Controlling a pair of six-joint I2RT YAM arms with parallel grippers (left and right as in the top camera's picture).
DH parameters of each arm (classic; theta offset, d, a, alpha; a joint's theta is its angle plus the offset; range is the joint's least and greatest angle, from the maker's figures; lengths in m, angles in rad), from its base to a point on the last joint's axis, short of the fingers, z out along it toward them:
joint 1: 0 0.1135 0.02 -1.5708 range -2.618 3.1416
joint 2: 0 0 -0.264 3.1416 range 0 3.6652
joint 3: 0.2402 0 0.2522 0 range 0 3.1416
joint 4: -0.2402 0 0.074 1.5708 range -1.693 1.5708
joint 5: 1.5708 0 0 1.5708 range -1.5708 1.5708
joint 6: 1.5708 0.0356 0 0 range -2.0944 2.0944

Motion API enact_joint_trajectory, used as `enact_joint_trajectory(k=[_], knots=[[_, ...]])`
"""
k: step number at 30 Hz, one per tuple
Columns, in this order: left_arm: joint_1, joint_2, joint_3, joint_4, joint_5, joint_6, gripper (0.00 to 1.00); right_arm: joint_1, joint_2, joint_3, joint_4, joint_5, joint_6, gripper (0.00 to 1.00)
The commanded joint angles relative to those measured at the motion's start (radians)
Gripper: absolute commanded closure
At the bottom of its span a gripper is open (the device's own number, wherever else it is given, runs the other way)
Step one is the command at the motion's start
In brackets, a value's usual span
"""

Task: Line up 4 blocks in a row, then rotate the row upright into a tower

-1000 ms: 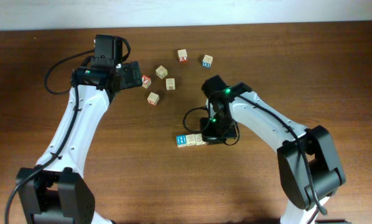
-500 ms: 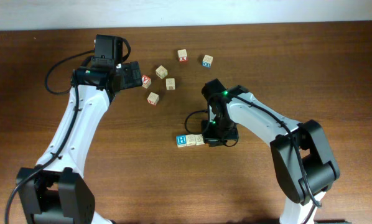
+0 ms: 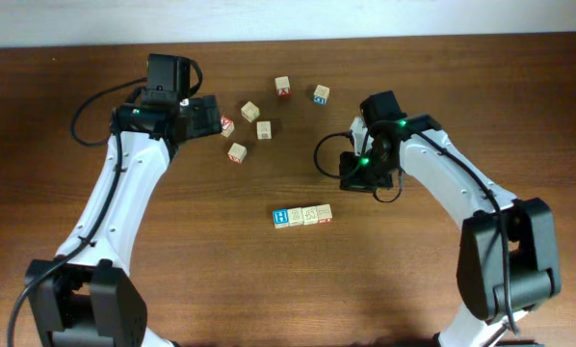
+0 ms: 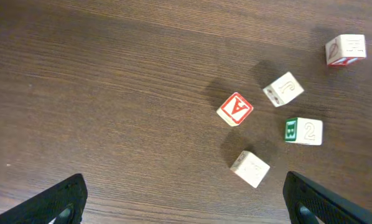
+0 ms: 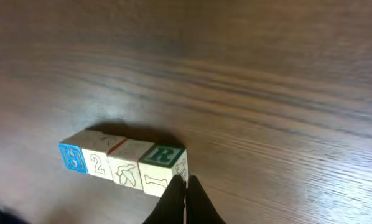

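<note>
Lying in a tight row on the table (image 3: pixel 519 87), the four blocks (image 3: pixel 302 215) are sitting apart from the right gripper (image 3: pixel 353 179) in the overhead view. Left wrist: the left gripper (image 4: pixel 185 186) is gaping wide, holding nothing. Right wrist: the right gripper is squeezing shut on nothing, with the green R block (image 5: pixel 163 155) ending the row.

From here, the near and left sides of the row of blocks (image 3: pixel 302 215) are bare tabletop (image 3: pixel 201 251), so I'd have a clear way in there. The right gripper (image 5: pixel 186 186), pinched closed, hangs by the row's R end and crowds that approach. The left gripper (image 4: pixel 186 202), jaws spread wide, faces a cluster of loose cubes (image 3: pixel 264 129) set near one another with only narrow gaps between them. Two more cubes (image 3: pixel 283 87) sit apart toward the far edge, and there is open wood between the cluster and the row.
</note>
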Motion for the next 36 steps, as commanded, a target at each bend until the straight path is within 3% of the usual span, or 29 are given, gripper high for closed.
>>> enact_joint_trajectory(k=[1,2,3,4,7,8,10,13,20,27,36], knots=[[0.001,-0.003,0.014,-0.026,0.344,-0.011,0.01,0.003,0.054,-0.027,0.03,-0.106,-0.018,0.96],[0.001,-0.003,0.013,-0.027,0.436,-0.01,0.01,0.003,0.054,-0.045,0.048,-0.106,-0.018,0.96],[0.0,-0.003,0.006,-0.038,0.478,-0.015,0.46,0.003,0.054,-0.067,0.07,-0.103,-0.018,0.95],[-0.014,-0.002,-0.033,-0.058,0.476,-0.114,1.0,0.003,0.054,-0.096,0.1,-0.099,-0.018,0.95],[-0.111,0.034,-0.192,-0.028,0.464,-0.244,1.0,0.003,0.054,-0.103,0.108,-0.099,-0.018,0.95],[-0.169,0.037,-0.317,0.042,0.464,-0.299,1.0,0.003,0.054,-0.103,0.111,-0.099,-0.018,0.95],[-0.172,0.051,-0.369,0.049,0.468,-0.297,1.0,0.003,0.054,-0.103,0.111,-0.099,-0.018,0.95],[-0.176,0.141,-0.375,0.059,0.539,-0.254,1.0,0.004,0.054,-0.103,0.111,-0.099,-0.018,0.95],[-0.179,0.153,-0.375,0.034,0.651,-0.142,1.0,0.003,0.054,-0.103,0.111,-0.099,-0.017,0.95],[-0.197,0.155,-0.375,0.035,0.65,-0.138,1.0,0.004,0.054,-0.106,0.07,-0.091,0.01,0.95],[-0.22,0.156,-0.372,0.081,0.682,-0.039,1.0,0.032,0.059,-0.124,0.06,-0.092,0.055,0.95]])
